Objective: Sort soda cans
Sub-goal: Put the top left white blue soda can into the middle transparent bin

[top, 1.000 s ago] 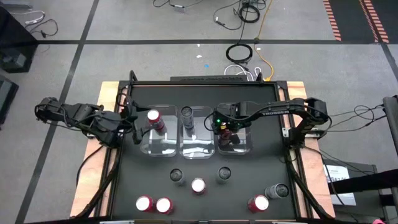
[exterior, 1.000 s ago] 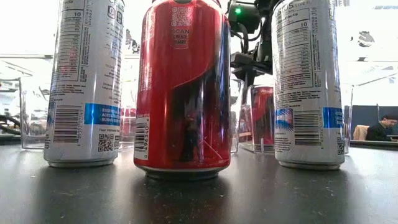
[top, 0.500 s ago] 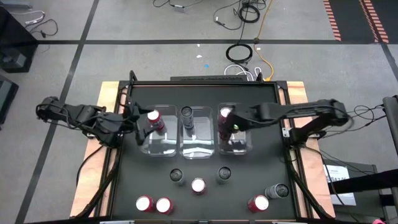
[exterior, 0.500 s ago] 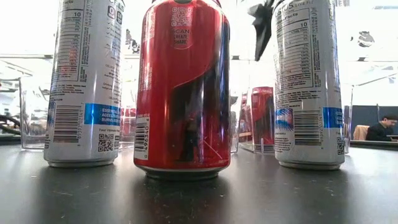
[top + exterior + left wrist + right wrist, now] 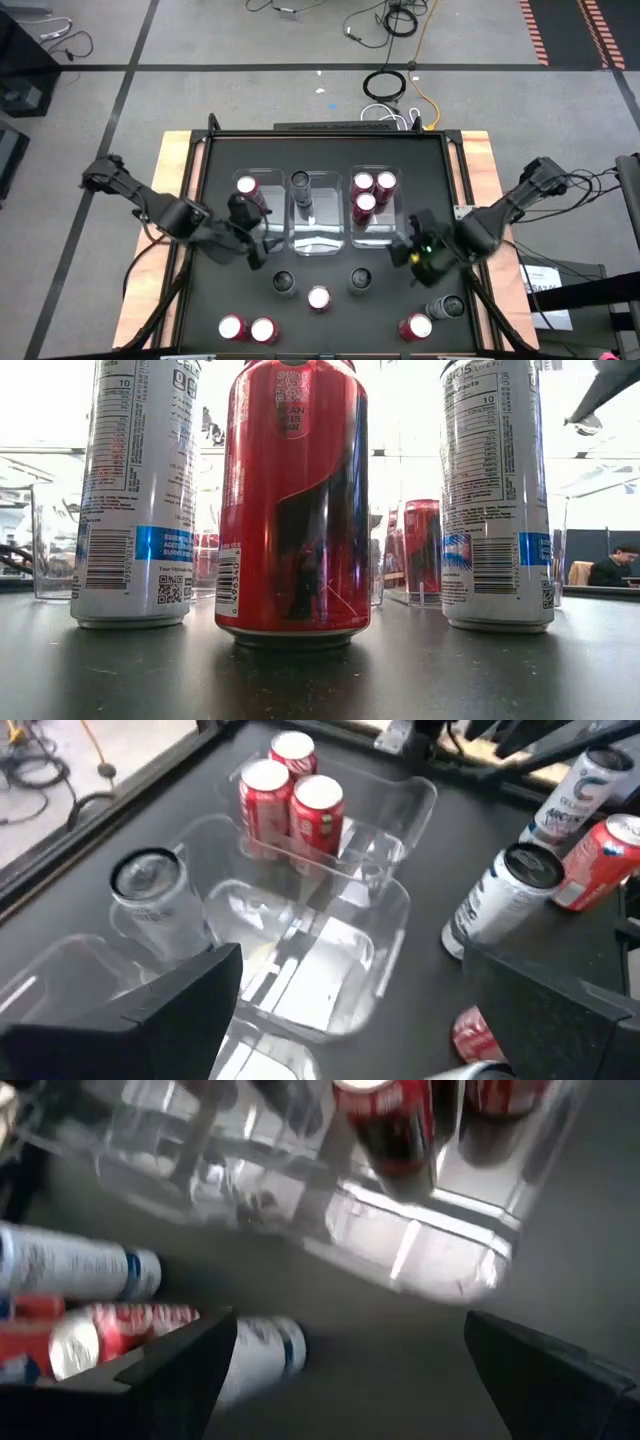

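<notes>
Three clear bins stand in a row at the table's middle. The left bin (image 5: 245, 215) holds one red soda can (image 5: 247, 187), the middle bin (image 5: 315, 225) one grey-topped can (image 5: 300, 181), and the right bin (image 5: 378, 232) three red cans (image 5: 364, 203), all upright. More cans stand near the front edge, two grey ones (image 5: 284, 283) and a red one (image 5: 318, 297) closest to the bins. My left gripper (image 5: 262, 248) (image 5: 350, 1020) hangs open above the table, just in front of the left bin. My right gripper (image 5: 404, 247) (image 5: 350, 1370) hangs open in front of the right bin.
Two red cans (image 5: 247, 328) stand at the near left; a red can (image 5: 415, 326) and a grey one (image 5: 447, 305) at the near right. A raised black frame (image 5: 325, 133) rims the table. Bare table lies between the bins and the front cans.
My right gripper has drawn up and out of the right bin and swung toward the table's near right, uncovering three red cans standing in that bin. My left gripper has swung from the left bin's left side toward the near edge and now hangs in front of that bin.
</notes>
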Robot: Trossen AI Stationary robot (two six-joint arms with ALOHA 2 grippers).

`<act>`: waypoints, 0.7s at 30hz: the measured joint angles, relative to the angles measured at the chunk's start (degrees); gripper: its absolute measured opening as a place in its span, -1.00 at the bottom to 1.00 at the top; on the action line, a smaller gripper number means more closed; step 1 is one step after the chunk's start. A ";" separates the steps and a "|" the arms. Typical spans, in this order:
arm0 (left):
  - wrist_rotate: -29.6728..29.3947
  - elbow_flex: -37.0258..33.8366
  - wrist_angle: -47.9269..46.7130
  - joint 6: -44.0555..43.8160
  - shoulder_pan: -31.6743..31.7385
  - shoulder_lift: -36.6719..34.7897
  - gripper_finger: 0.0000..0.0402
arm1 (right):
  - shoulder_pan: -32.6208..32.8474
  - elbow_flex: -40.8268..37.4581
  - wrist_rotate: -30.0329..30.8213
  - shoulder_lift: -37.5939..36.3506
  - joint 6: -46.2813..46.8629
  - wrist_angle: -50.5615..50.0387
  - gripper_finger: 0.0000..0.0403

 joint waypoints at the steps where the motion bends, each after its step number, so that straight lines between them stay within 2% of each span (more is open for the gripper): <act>1: -0.06 2.54 -2.52 -1.94 -0.45 1.96 0.94 | 1.93 0.00 -0.02 0.37 1.88 -0.76 0.91; 6: 1.31 15.37 -16.64 -17.35 -1.99 10.72 0.94 | 9.82 0.00 -0.14 3.01 9.93 -3.25 0.91; 9: 4.52 21.79 -25.00 -30.16 -2.08 15.29 0.94 | 13.24 0.00 -0.21 5.13 13.80 -4.07 0.91; 11: 7.44 24.65 -28.26 -34.97 -2.08 17.93 0.94 | 15.10 0.00 -0.29 6.75 15.74 -4.05 0.91; 16: 15.45 26.70 -29.47 -43.80 -2.00 22.90 0.94 | 18.95 0.00 -1.69 10.76 21.12 -3.96 0.91; 21: 22.09 26.71 -29.53 -47.65 -2.00 26.70 0.94 | 21.78 0.00 -5.49 13.46 26.20 -3.76 0.91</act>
